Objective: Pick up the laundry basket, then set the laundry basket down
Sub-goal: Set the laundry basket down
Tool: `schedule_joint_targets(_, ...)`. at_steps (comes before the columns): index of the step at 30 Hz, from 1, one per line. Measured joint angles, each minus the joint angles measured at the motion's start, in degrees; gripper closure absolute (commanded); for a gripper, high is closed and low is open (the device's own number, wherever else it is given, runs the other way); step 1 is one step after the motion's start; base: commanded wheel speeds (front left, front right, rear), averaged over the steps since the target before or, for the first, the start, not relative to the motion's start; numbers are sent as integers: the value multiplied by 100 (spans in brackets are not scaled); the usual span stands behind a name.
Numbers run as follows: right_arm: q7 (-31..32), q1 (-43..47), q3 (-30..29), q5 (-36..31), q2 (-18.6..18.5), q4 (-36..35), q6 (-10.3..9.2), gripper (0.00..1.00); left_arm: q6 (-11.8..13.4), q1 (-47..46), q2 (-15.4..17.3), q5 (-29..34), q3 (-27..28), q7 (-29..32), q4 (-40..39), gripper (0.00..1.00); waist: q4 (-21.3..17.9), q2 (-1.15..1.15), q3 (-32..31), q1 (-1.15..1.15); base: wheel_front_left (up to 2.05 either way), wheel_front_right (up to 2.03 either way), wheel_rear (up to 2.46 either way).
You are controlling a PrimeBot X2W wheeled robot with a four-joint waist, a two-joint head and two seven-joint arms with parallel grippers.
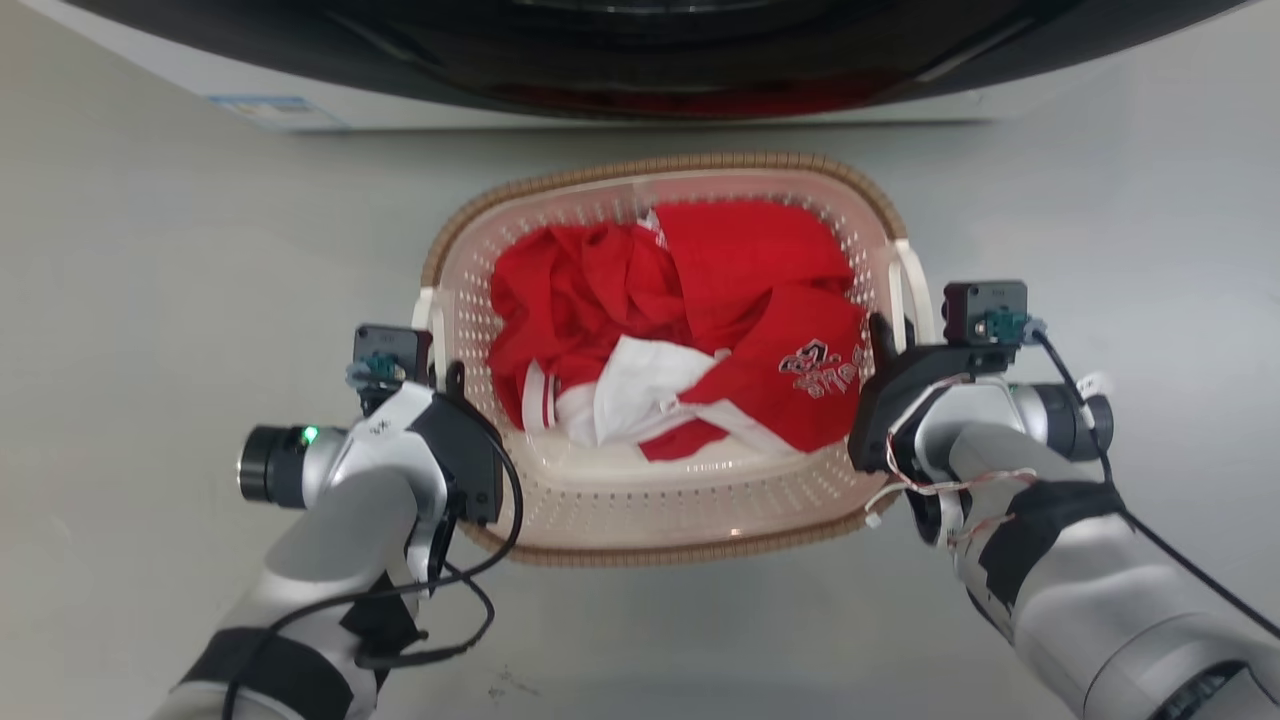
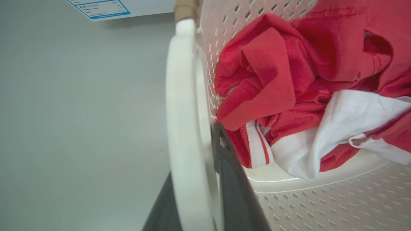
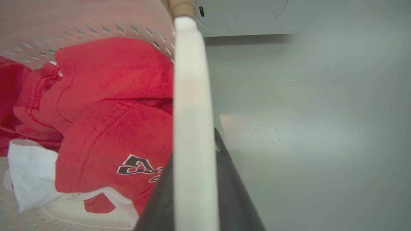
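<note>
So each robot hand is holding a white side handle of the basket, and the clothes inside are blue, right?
Not blue: the head view shows the clothes are red and white. The left hand and right hand do each hold a handle of the basket.

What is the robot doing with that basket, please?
The robot's left jaws and right jaws are each closed on a white loop handle of the cream-white perforated plastic laundry basket, which holds crumpled red and white clothes, in front of a white washing machine. Whether the basket is off the grey floor cannot be told.
</note>
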Motion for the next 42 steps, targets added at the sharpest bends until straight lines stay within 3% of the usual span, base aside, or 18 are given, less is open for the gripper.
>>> schedule_joint_targets(15,-241,-513,8,-52,-11,113,0,100,21,-599,23,107,5,-235,79,100,-21,0,1071,0,0,0,0)
schedule_joint_targets(34,-431,-719,91,-51,-20,-18,0,100,21,-882,40,241,29,-495,242,100,49,-1,1333,-1,0,0,0)
schedule_joint_targets(35,-442,-729,103,-52,-20,-13,0,93,22,-885,40,241,30,-503,247,100,50,-2,1332,-1,0,0,0)
schedule_joint_targets(36,-445,-738,115,-52,-20,-8,0,78,22,-887,38,241,33,-508,253,100,52,-1,1331,-1,0,0,0)
schedule_joint_targets(37,-446,-751,133,-54,-21,3,0,67,22,-890,37,241,36,-544,255,84,52,-2,1328,-1,0,0,0)
schedule_joint_targets(38,-447,-767,144,-54,-27,8,0,56,22,-895,38,253,34,-561,260,62,52,-2,1325,-1,0,0,0)
schedule_joint_targets(39,-449,-793,152,-56,-23,4,0,25,23,-894,35,258,36,-560,271,52,52,-2,1321,-1,0,0,0)
schedule_joint_targets(40,-456,-810,156,-66,-9,-1,1,0,23,-894,34,258,42,-560,277,49,51,-2,1316,-1,0,0,0)
schedule_joint_targets(41,-456,-810,156,-66,-9,-1,1,0,23,-894,34,258,42,-560,277,13,51,-2,1316,-1,0,0,0)
schedule_joint_targets(42,-458,-812,160,-77,1,-1,1,0,24,-894,29,258,45,-565,279,0,50,-2,1311,-1,0,0,0)
